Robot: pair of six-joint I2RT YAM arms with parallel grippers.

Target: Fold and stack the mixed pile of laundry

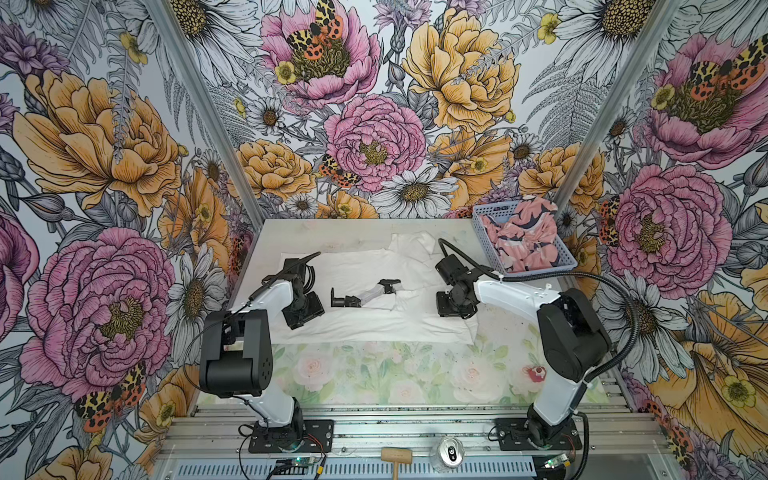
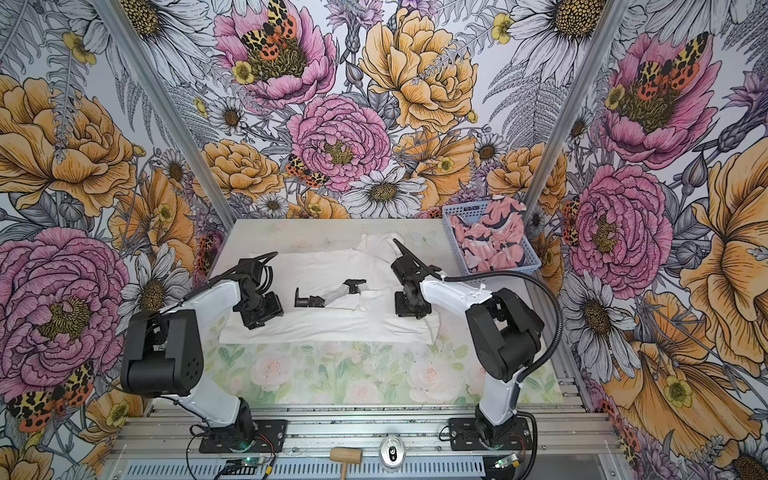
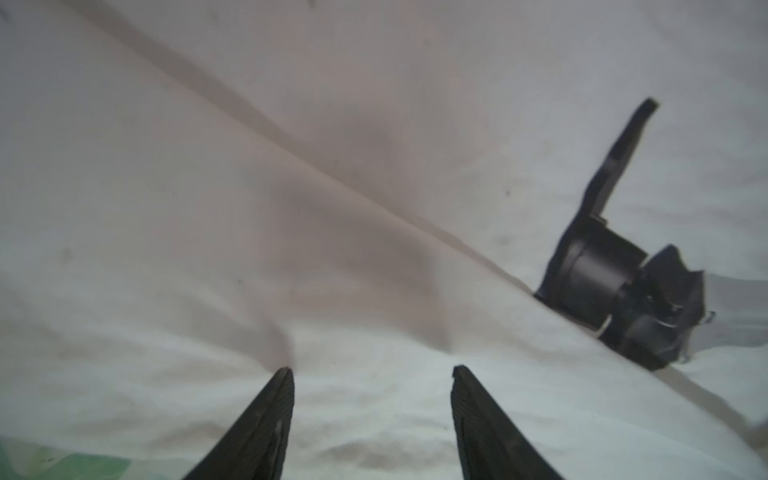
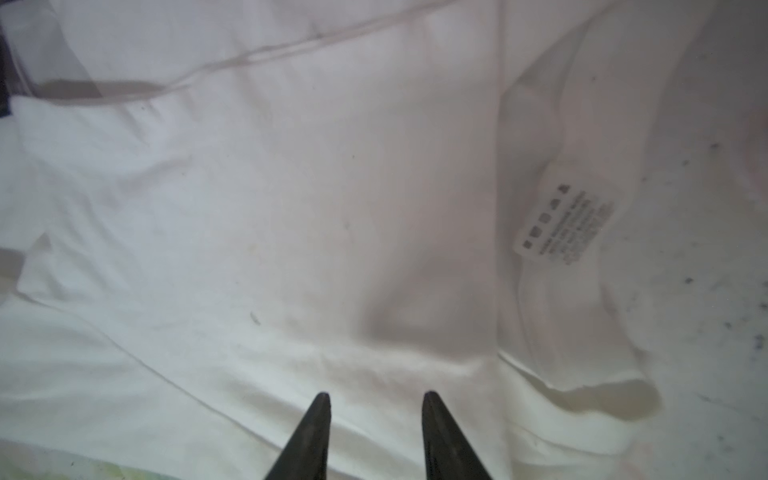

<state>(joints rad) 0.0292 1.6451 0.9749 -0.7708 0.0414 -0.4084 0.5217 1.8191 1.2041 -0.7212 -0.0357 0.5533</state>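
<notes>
The mixed laundry pile lies in two places. The plain white cotton T-shirt (image 1: 357, 266) is spread across the middle of the worktop (image 1: 374, 374). The pink garment printed with navy and white shapes (image 1: 525, 241) sits crumpled in the light blue perforated plastic basket (image 1: 482, 232) at the far right.

We judge the task to be at an early stage. The shirt shows overlapped layers and creases but is no neat packet, the pink garment is not yet folded, and nothing is stacked.

The left gripper (image 3: 372, 370) hangs low over the shirt's left part, jaws apart and empty. The right gripper (image 4: 376, 395) is over its right part, jaws parted by a narrower gap and holding nothing.

Between them a black plastic fitting with a clear strip (image 1: 363, 293) lies on the shirt. We think it must go before folding.

The worktop is pale, with a faded rose print on its near half. Large floral wallpaper covers the walls. A small wooden mallet (image 1: 396, 457) and a metal can (image 1: 451, 451) rest on the near rail.
</notes>
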